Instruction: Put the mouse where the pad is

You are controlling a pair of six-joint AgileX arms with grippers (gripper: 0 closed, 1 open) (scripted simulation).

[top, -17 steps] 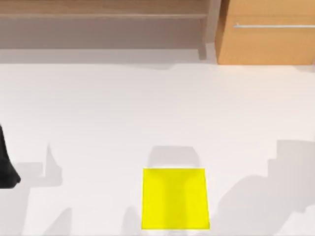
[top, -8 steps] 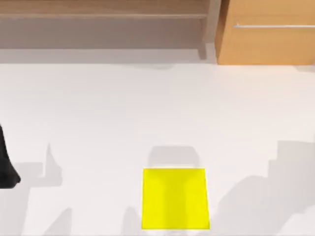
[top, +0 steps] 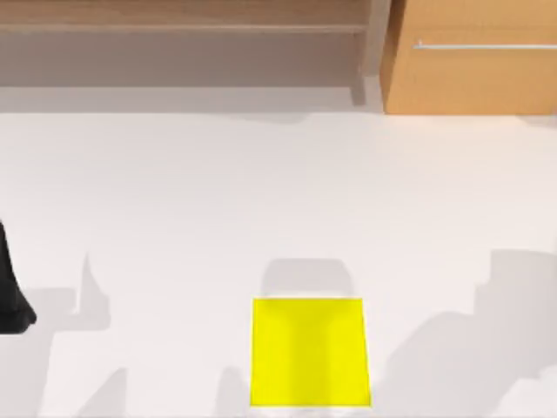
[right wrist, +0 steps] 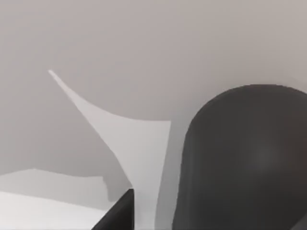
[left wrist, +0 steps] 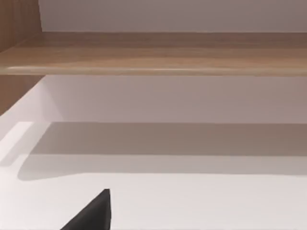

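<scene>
Nothing has moved since the earlier pictures; the pad (top: 309, 352) lies bare on the counter (top: 261, 200).
No mouse on it yet. Left arm (top: 10, 296) parked far from the pad; hand's grip cannot be told.

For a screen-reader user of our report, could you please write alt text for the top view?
A flat yellow pad lies on a white table near the front edge, a little right of centre, with nothing resting on it. A black part of the left arm shows at the table's left edge. Behind the table stand a wooden shelf and a wooden cabinet.
</scene>
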